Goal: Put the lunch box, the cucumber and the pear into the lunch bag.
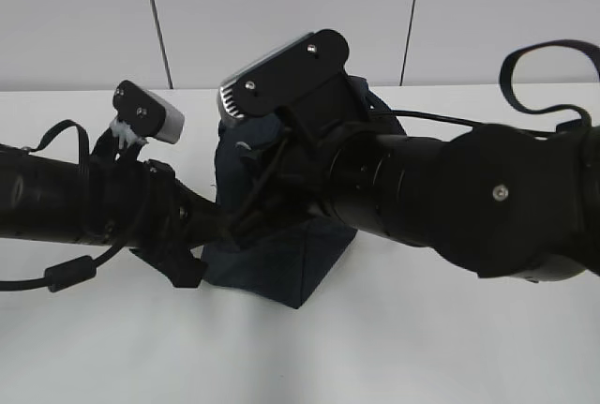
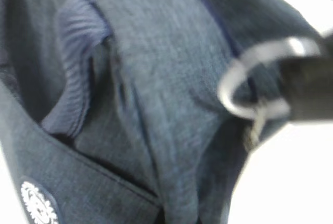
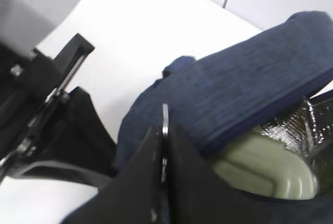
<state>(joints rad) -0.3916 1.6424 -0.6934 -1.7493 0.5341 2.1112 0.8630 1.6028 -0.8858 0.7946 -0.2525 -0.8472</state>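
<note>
Two end effectors meet at the lunch bag on the white bench: the right end effector is pinched tight on the silver ring pull; the left one is shut too. The lunch box, sage-green lid showing, sits inside against silvery lining.

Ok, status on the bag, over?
Right end effector shut on ring pull. Left end effector at lunch bag, shut. Lunch box inside, bag partly open. Cucumber, pear not seen.
</note>
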